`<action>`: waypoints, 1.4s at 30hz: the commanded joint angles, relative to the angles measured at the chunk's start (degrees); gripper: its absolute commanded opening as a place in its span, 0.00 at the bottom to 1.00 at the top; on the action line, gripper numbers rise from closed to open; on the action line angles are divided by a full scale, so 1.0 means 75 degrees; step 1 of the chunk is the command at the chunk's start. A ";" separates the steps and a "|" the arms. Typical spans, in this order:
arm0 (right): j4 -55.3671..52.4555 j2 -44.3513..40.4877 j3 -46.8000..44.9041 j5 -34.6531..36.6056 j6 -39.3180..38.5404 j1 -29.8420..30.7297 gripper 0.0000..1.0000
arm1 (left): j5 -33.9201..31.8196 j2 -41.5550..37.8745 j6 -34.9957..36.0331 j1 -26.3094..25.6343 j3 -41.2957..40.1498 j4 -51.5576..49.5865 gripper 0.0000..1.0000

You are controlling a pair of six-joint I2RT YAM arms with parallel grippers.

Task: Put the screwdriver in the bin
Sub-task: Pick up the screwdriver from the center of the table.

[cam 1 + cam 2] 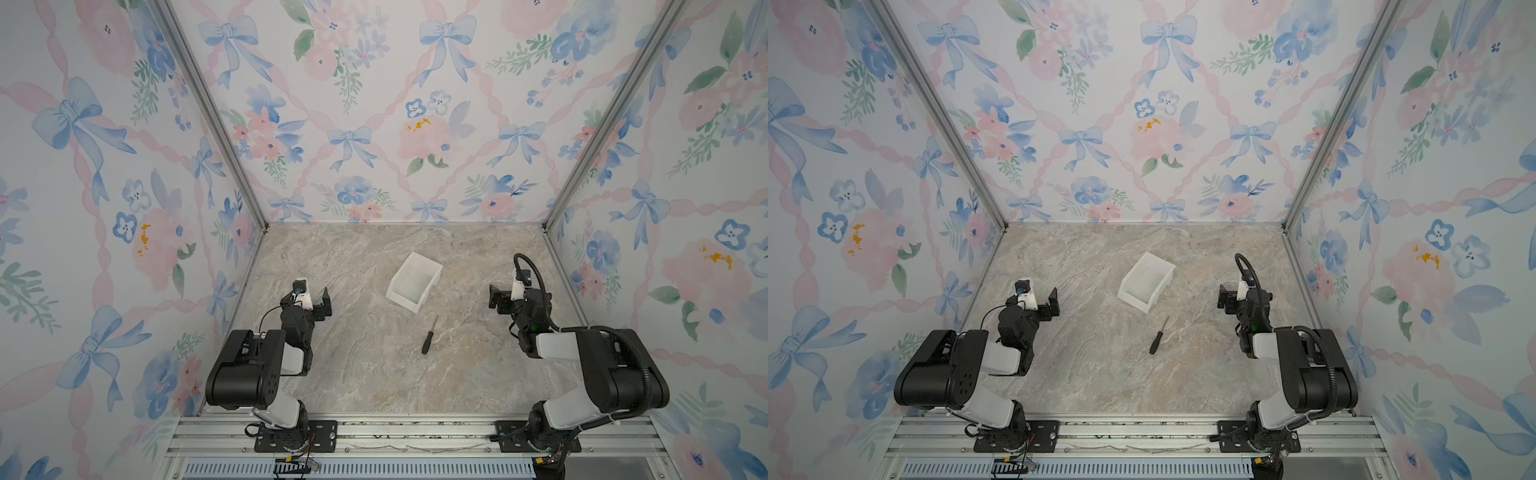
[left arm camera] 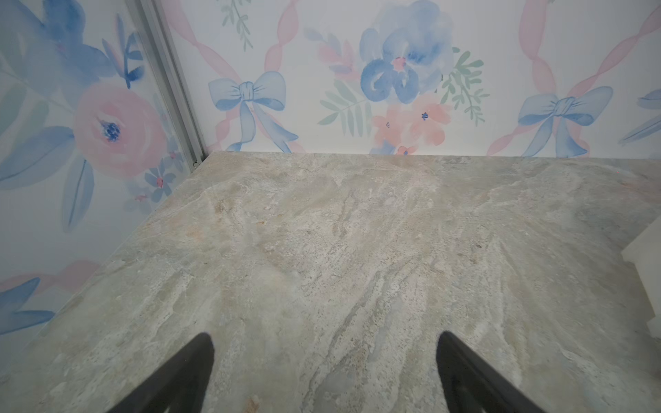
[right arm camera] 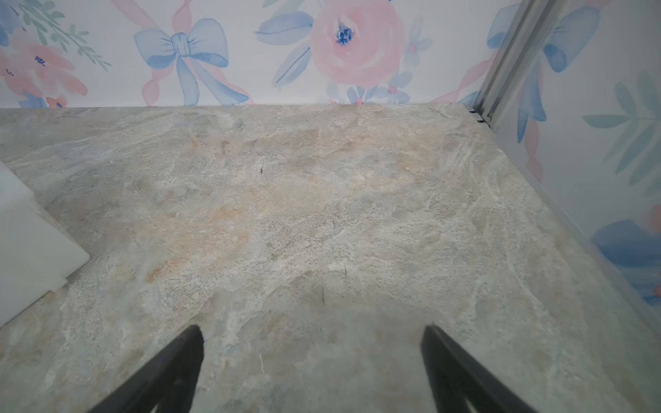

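The screwdriver (image 1: pixel 429 336) (image 1: pixel 1158 336) lies flat on the marble table in both top views, black handle toward the front and thin shaft pointing at the bin. The white bin (image 1: pixel 417 262) (image 1: pixel 1149 262) stands empty just behind it, turned at an angle. My left gripper (image 1: pixel 308 296) (image 2: pixel 325 343) hovers open to the left of both, with nothing between its fingers. My right gripper (image 1: pixel 517 293) (image 3: pixel 311 336) is open to the right, also holding nothing. A bin corner shows at the edge of each wrist view (image 2: pixel 647 257) (image 3: pixel 28 243). Neither wrist view shows the screwdriver.
Floral wallpapered walls with aluminium corner posts (image 1: pixel 208 112) (image 1: pixel 611 112) close the table on three sides. A metal rail (image 1: pixel 415 432) carrying both arm bases runs along the front edge. Bare marble surrounds the screwdriver and bin.
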 commanded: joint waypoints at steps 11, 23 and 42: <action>0.0172 0.0046 -0.0009 -0.0059 -0.0082 -0.0053 0.97 | -0.0095 0.0090 0.0207 -0.0124 0.0117 -0.0074 0.98; 0.0172 0.0046 -0.0018 -0.0060 -0.0078 -0.0053 0.97 | -0.0164 0.0089 0.0269 -0.0180 0.0145 -0.0088 0.98; -0.1358 -0.0479 0.0629 0.1424 0.0189 0.0143 0.97 | 0.0766 -0.0673 0.0692 -0.0242 0.1723 -0.3605 0.98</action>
